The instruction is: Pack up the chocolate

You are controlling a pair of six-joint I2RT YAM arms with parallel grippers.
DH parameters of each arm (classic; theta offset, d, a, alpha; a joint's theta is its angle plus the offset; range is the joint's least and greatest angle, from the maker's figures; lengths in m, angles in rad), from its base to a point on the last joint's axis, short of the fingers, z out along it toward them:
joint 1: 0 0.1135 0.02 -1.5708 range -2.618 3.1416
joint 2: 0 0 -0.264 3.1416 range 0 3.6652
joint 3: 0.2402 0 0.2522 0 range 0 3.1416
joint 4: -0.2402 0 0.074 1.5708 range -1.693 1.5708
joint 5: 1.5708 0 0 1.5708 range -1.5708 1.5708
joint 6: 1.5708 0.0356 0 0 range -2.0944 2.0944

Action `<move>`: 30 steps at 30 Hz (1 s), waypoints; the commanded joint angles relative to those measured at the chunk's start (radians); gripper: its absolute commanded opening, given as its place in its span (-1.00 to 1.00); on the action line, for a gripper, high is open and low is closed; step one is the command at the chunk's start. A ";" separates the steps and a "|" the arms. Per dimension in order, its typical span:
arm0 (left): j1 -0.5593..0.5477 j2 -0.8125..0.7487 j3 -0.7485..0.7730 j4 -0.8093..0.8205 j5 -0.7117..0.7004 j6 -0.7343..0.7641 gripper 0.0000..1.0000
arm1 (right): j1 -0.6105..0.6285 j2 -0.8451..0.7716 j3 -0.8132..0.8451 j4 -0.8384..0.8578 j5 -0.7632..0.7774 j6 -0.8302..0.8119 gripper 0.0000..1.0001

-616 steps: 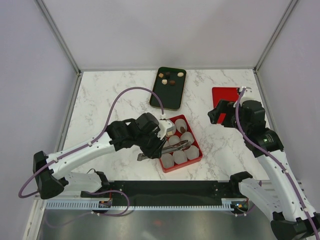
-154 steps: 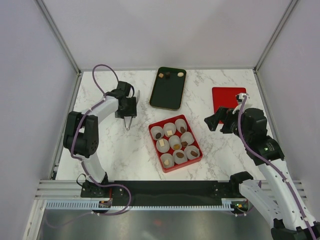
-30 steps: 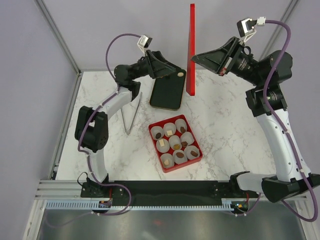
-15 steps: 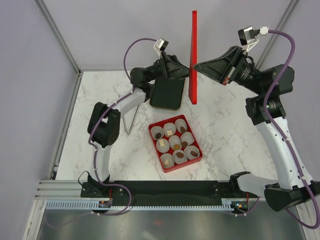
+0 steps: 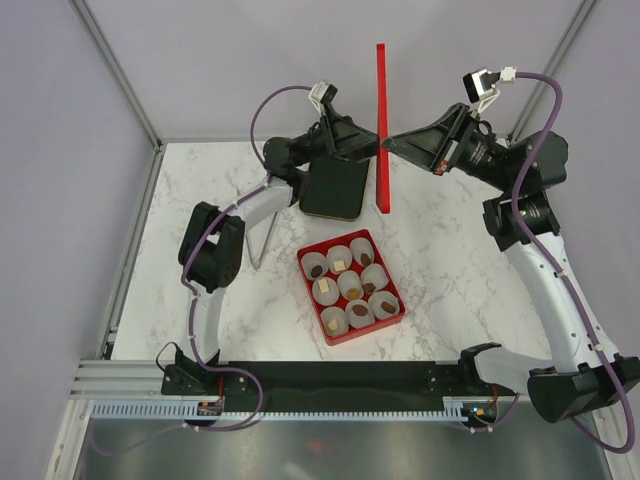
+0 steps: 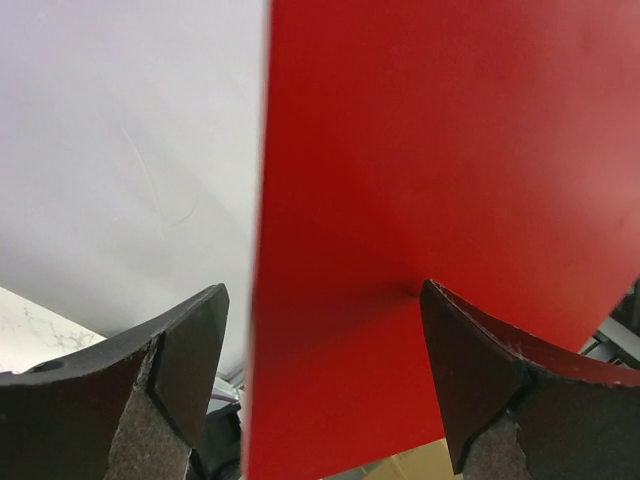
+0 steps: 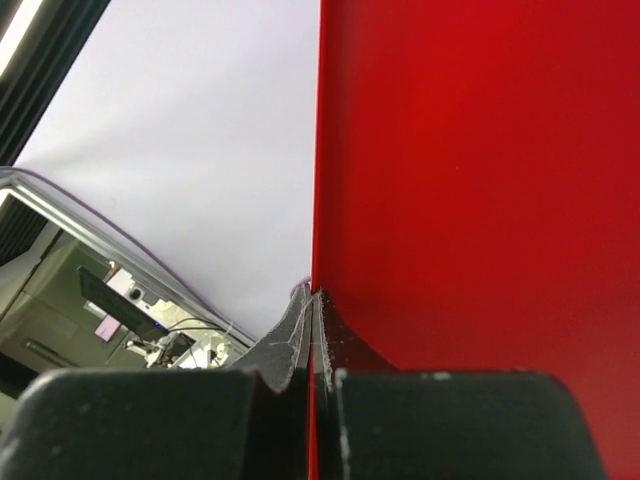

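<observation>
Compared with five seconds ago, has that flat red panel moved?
Yes. The red panel left the table's right side and now stands upright in the air, pinched by the right end effector, beside the black tray.

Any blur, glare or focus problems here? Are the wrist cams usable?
Top external: sharp, evenly lit, only soft shadows. Left wrist: the red lid fills most of the frame as flat colour; fingers crisp. Right wrist: lid edge sharp, lower-left background soft, no harsh glare.

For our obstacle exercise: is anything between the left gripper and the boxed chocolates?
Nothing visible does: the box is uncovered, chocolates showing in its cups. The red lid is up in the air, pinched upright by the right gripper, with the left gripper open beside it.
</observation>
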 commanded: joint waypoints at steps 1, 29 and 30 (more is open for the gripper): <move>0.004 0.005 0.011 0.356 -0.026 -0.050 0.69 | -0.039 -0.022 -0.027 0.034 -0.022 -0.043 -1.00; 0.037 0.061 0.037 0.353 -0.017 -0.179 -0.42 | -0.369 0.084 -0.138 -0.286 -0.034 -0.337 -0.26; 0.037 0.061 0.037 0.353 -0.011 -0.177 -0.44 | -0.370 0.084 -0.133 -0.320 -0.021 -0.357 -0.21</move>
